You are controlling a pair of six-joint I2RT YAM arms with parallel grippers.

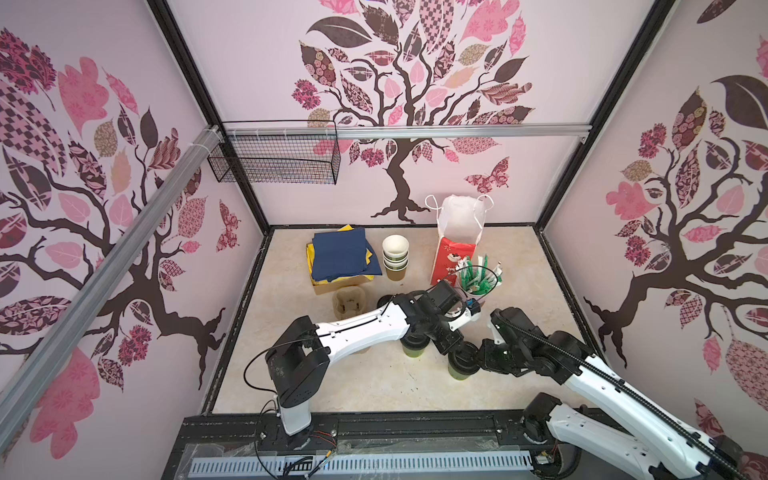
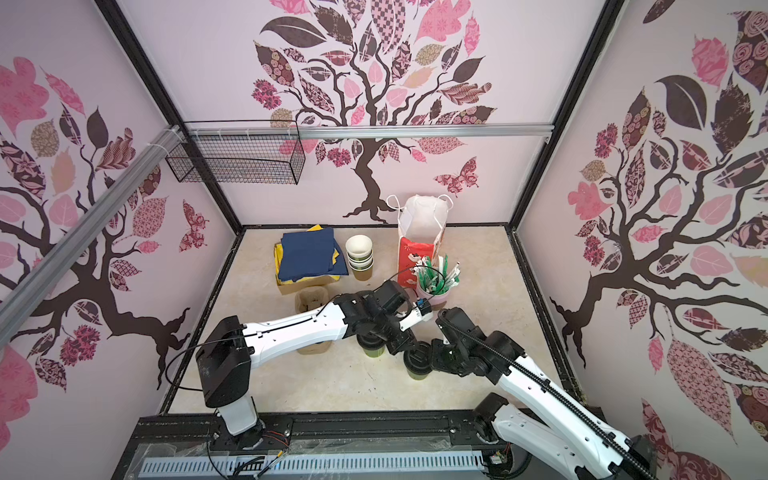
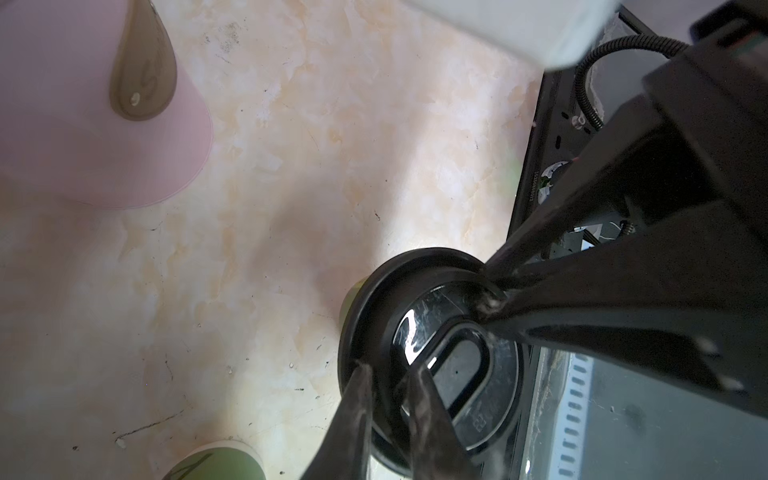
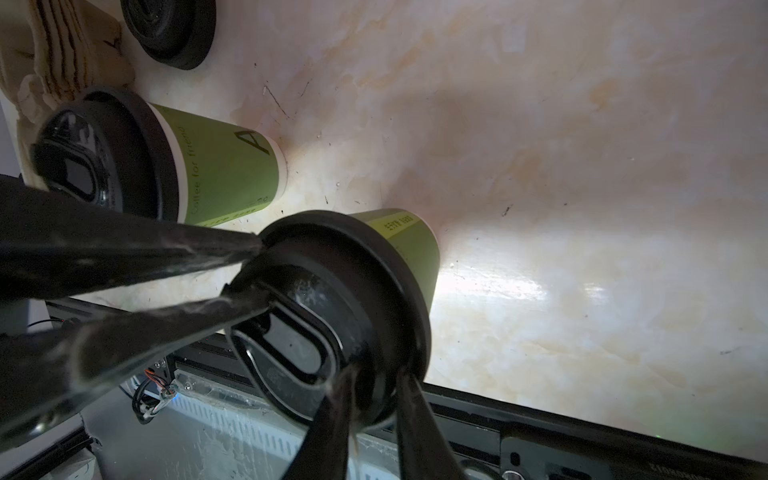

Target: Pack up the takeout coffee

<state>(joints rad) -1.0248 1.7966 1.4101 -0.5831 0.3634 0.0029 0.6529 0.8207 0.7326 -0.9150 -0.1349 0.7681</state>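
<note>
Two takeout coffees stand side by side near the table's front, green paper cups with black sip lids. In both top views the left one [image 1: 413,348] [image 2: 371,348] stands free, and it shows again in the right wrist view [image 4: 216,166]. Both grippers meet at the right cup [image 1: 460,368] [image 2: 417,368]. My left gripper [image 3: 388,374] [image 1: 451,345] is shut on that cup's lid rim [image 3: 361,316], one finger inside and one outside. My right gripper [image 4: 374,378] [image 1: 478,359] is still part open around the same lid's rim [image 4: 399,291] from the opposite side.
A red and white paper bag [image 1: 455,253] stands open at the back. Beside it are a pink cup of sachets [image 1: 478,282], a stack of cups [image 1: 395,255] and navy napkins on a box [image 1: 340,257]. A pulp cup carrier [image 1: 349,301] and a loose black lid [image 4: 170,33] lie further left.
</note>
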